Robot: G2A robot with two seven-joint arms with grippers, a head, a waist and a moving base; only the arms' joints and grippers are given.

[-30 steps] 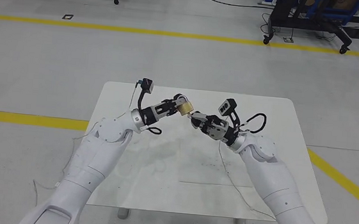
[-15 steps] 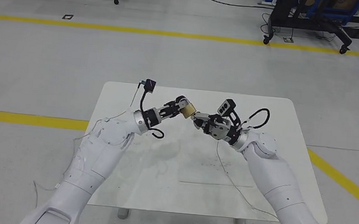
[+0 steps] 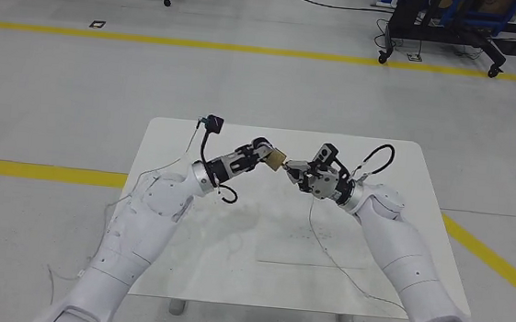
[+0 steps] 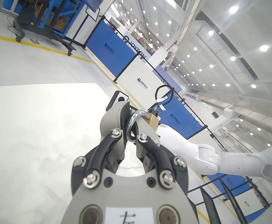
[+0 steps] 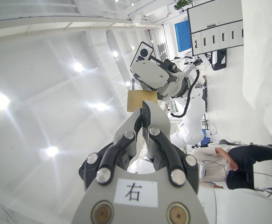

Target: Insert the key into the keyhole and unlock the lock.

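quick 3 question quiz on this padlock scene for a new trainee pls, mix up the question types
1. True or false: the brass padlock is lying on the white table.
2. Multiple choice: the left claw grips the padlock by its
A. brass body
B. steel shackle
C. bottom face
3. Fill in the blank: the right claw, right in front of the padlock's body, has its pads ____ (open or shut).

Key
1. False. The left claw holds it up above the table.
2. B
3. shut
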